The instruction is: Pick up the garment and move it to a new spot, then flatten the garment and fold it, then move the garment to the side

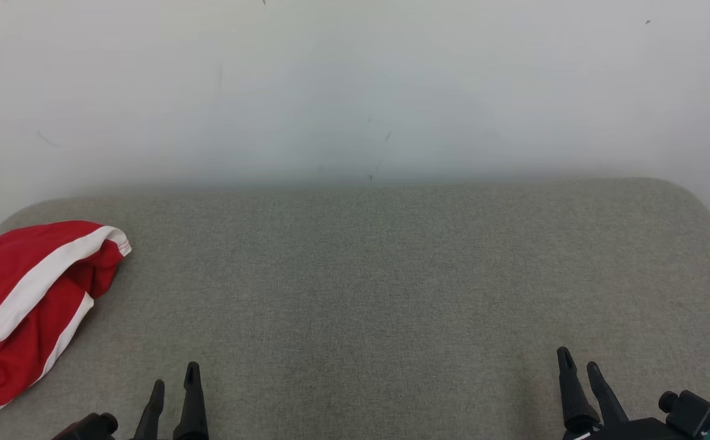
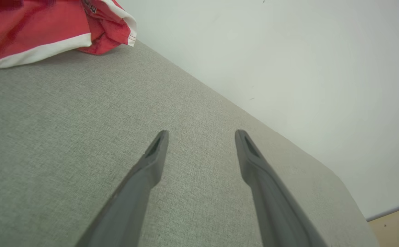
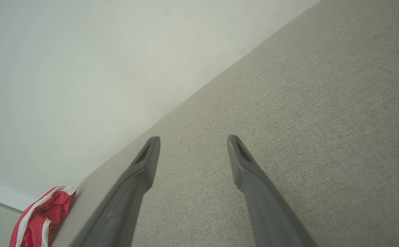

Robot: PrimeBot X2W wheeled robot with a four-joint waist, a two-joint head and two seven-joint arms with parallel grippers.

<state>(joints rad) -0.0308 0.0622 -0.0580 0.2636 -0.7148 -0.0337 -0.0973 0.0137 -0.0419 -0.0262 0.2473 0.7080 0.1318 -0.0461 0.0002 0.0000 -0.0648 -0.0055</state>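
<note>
Before us a grey cloth-covered table [image 1: 391, 275] runs up to a plain white wall [image 1: 355, 91]. At its far left edge lies the red garment [image 1: 25, 299] with white stripes, a loose, rumpled bundle. Our left gripper [image 1: 175, 374] hovers near it, jaws wide and empty. Well to the right, our right gripper [image 1: 578, 359] is likewise spread and empty. We judge that either nothing is begun or the bundle is already set aside; we cannot tell which.

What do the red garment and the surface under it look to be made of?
The garment: thin, soft cloth, probably synthetic sportswear, from limp folds and stitched white stripes. The surface: matte grey-green woven upholstery, with a fine visible weave and rounded, seemingly padded corners.
</note>
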